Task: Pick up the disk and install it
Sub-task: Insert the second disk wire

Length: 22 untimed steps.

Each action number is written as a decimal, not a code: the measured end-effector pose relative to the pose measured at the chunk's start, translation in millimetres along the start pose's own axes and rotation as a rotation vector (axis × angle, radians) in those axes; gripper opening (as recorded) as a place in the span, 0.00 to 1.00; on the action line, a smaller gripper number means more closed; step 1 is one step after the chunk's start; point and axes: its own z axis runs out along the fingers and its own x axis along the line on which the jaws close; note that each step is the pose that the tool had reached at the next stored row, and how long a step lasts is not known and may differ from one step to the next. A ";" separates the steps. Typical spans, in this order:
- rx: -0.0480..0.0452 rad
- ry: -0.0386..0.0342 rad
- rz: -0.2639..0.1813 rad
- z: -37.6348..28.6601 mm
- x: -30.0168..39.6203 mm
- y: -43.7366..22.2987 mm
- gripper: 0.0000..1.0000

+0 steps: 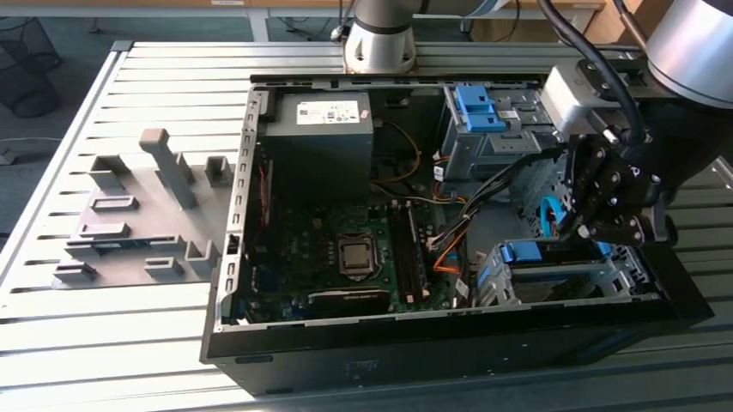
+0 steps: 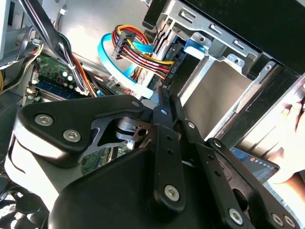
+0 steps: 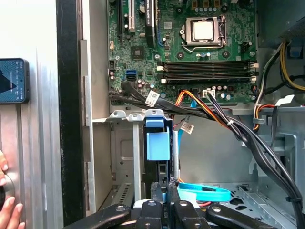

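The gripper (image 1: 590,225), fingers almost closed on something thin, hovers inside the open computer case (image 1: 343,343) just beyond the near-right drive cage (image 1: 561,279), where the disk (image 3: 157,143) sits.

An open black computer case (image 1: 343,360) lies on its side on a slatted grey metal table (image 1: 69,129), with a green motherboard (image 1: 343,249) inside and a large grey power-supply box (image 1: 321,129) toward the far wall. To the exterior view's left of the case sits a grey plastic fixture with upright blocks (image 1: 137,215). A bundle of orange, red and yellow wires (image 2: 138,52) and a light blue flat cable (image 3: 202,193) run near the silver metal drive cage (image 3: 126,143).
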 end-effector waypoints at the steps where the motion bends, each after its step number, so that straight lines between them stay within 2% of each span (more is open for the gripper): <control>1: -0.0012 -0.0001 0.001 0.6 0.0 -0.3 0.16; 7: -0.0082 0.0002 0.015 2.9 -0.1 -1.2 0.16; 17: -0.0086 0.0001 0.021 4.2 -0.3 -1.2 0.16; 22: -0.0109 -0.0038 0.027 5.8 -0.6 -1.7 0.16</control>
